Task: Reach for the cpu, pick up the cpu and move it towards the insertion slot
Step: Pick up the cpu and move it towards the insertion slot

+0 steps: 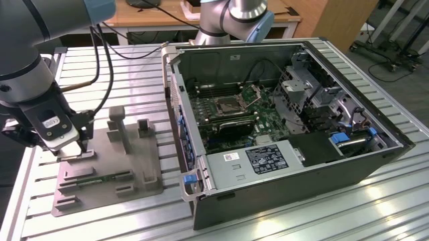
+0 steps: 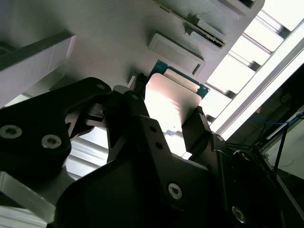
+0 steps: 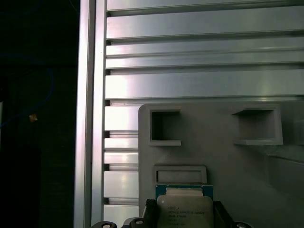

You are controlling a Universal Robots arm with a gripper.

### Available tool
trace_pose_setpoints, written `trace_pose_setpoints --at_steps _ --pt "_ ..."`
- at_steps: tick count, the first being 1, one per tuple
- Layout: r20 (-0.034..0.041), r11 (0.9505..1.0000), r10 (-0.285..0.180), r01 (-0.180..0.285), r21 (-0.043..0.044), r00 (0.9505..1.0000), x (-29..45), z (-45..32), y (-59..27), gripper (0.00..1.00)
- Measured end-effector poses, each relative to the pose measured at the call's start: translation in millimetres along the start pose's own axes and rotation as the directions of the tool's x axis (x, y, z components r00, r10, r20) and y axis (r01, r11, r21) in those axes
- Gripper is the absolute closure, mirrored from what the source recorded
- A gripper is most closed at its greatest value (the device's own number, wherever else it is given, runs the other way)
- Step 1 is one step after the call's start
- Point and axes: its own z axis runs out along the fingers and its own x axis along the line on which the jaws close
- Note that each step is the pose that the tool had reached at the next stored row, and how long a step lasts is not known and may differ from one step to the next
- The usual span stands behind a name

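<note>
The gripper (image 1: 70, 149) is standing over the grey tray (image 1: 107, 175), at the tray's edge nearest the worktop's (image 1: 100, 65) edge on the exterior view's left. Its two fingers (image 3: 150, 211) are pressing on opposite sides of the cpu (image 3: 184, 209) and are closed on it, as far as both wrist views show. Whether the chip is resting on the tray or hanging just clear of it cannot be told.

It is likely handling as a light, stiff, thin piece with a slick metal top and a delicate underside, so the rim is probably the safe place to take it. It is lying flat, plate facing up, sides lining up with the tray's edges (being square, it has no real long axis). The insertion slot (image 1: 224, 104) is sitting well apart, inside the open computer case (image 1: 282, 175).
</note>
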Motion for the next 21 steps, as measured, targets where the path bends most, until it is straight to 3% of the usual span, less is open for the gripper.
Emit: trace_pose_setpoints --at_steps 21 --pt "0.0000 1.0000 0.000 0.000 0.0000 1.0000 -0.1 -9.1 0.4 0.46"
